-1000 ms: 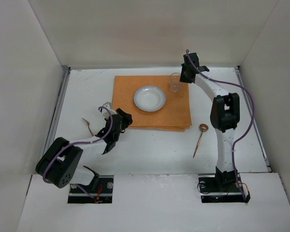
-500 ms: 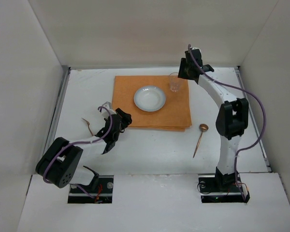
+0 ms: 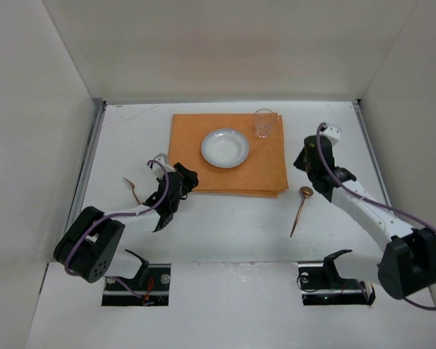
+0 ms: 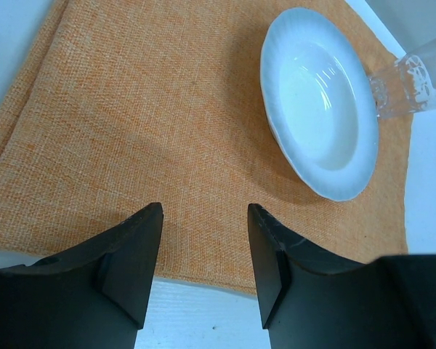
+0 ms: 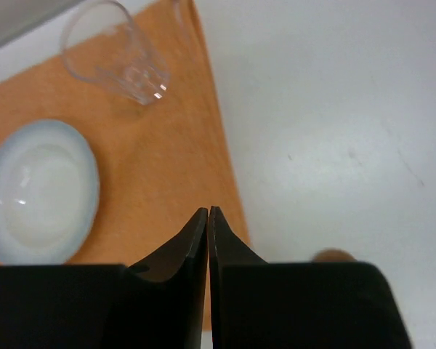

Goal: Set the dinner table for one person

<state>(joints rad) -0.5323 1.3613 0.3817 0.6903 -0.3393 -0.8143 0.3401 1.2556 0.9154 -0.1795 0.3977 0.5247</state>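
Two sets: left jaws apart above orange cloth (image 4: 167,109) near edge; right jaws together, empty, over bench (image 3: 225,225) beside spoon (image 3: 300,209); plate (image 3: 225,147), glass (image 3: 263,123) on cloth.

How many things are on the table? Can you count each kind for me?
Cloth: 1
Plate: 1
Glass: 1
Spoon: 1
Brown utensil, partly hidden by the left arm: 1
Total: 5
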